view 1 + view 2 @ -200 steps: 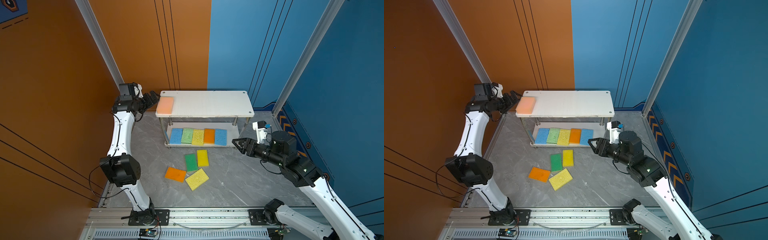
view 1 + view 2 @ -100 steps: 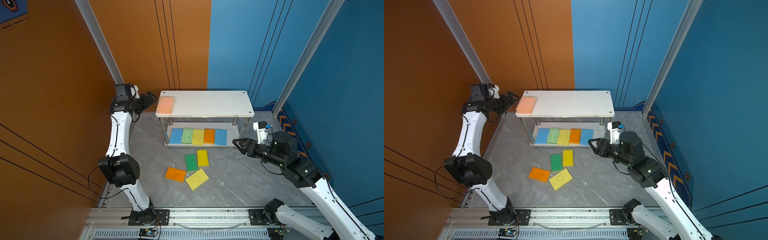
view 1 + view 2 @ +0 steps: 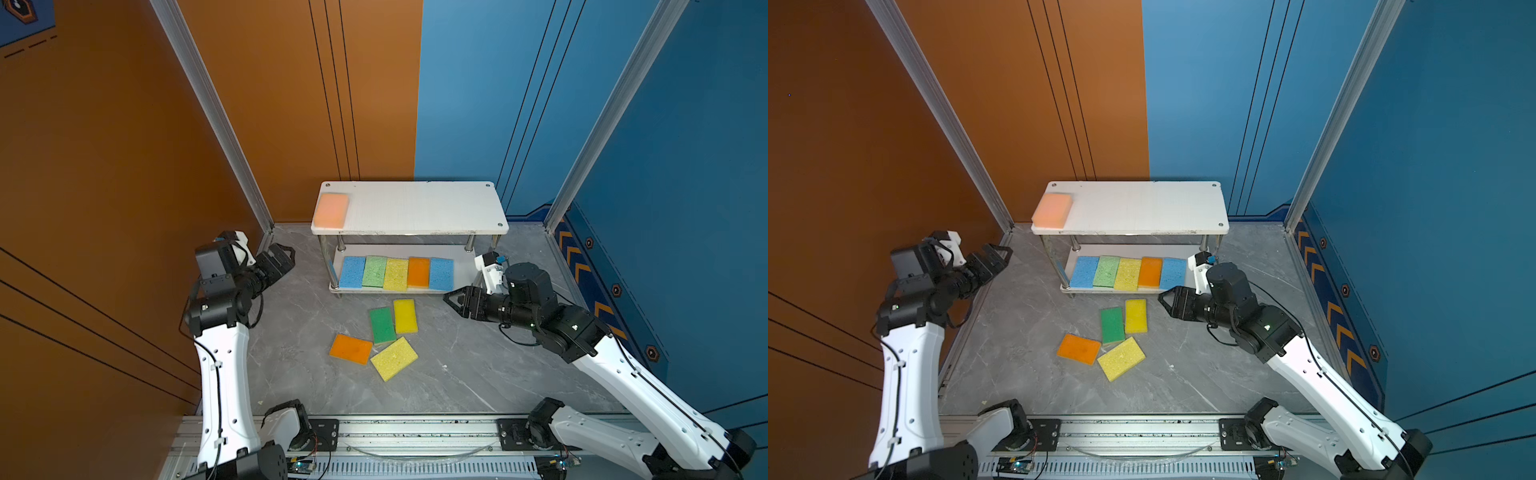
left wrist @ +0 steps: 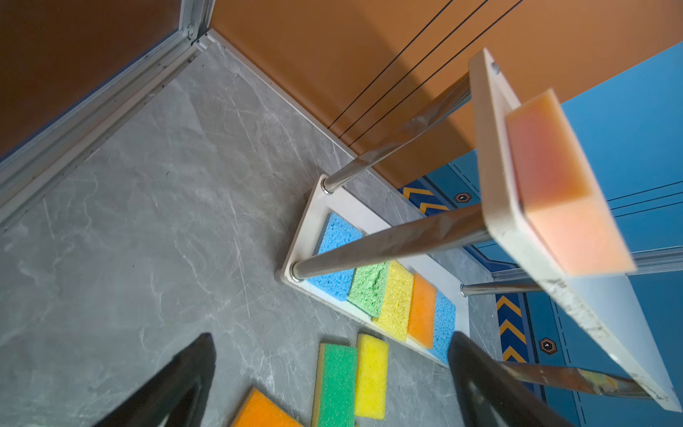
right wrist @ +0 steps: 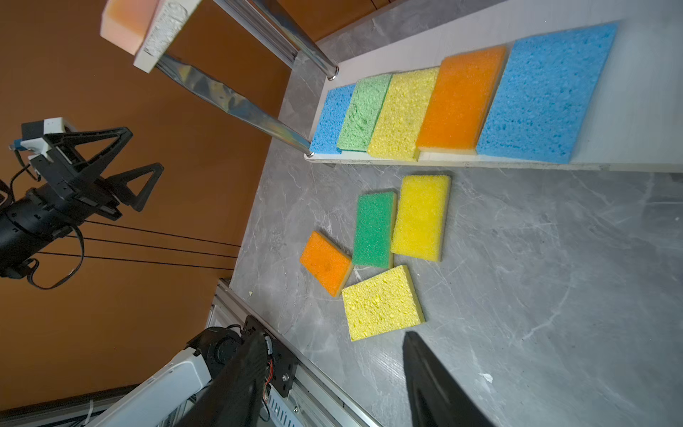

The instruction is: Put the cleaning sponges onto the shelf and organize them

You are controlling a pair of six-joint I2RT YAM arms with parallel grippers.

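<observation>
1. Setting: a grey marbled desk [image 3: 478,365] is enclosed by orange and blue walls, and the shelf [image 3: 415,208] stands at its far side.
2. Left jaws: these are spread wide with nothing between them. They are held above the desk by the orange wall, well apart from every sponge.
3. Right jaws: these are parted and empty. They are pointed toward the loose sponges from the shelf's right end, near its lower board.
4. Loose stock, four pieces on the desk: a dark green sponge [image 3: 382,325] and a yellow sponge [image 3: 405,316] lie side by side, touching. An orange sponge [image 3: 351,349] and a porous yellow sponge [image 3: 393,358] lie against the green one's near end. Risk: with so little gap, a neighbour is likely to be dragged or lifted when one piece is pinched.
5. Lower board: a tight row of five sponges is carried here, a blue sponge [image 3: 352,272] at each end. Risk: the row may be shoved askew if another piece is forced in, and a metal post may be struck by the nearby right arm.
6. Top board: one peach-pink sponge [image 3: 331,210] lies at the left end, at the very edge. Risk: it could be knocked off by the left arm when it is brought in beside it.
</observation>
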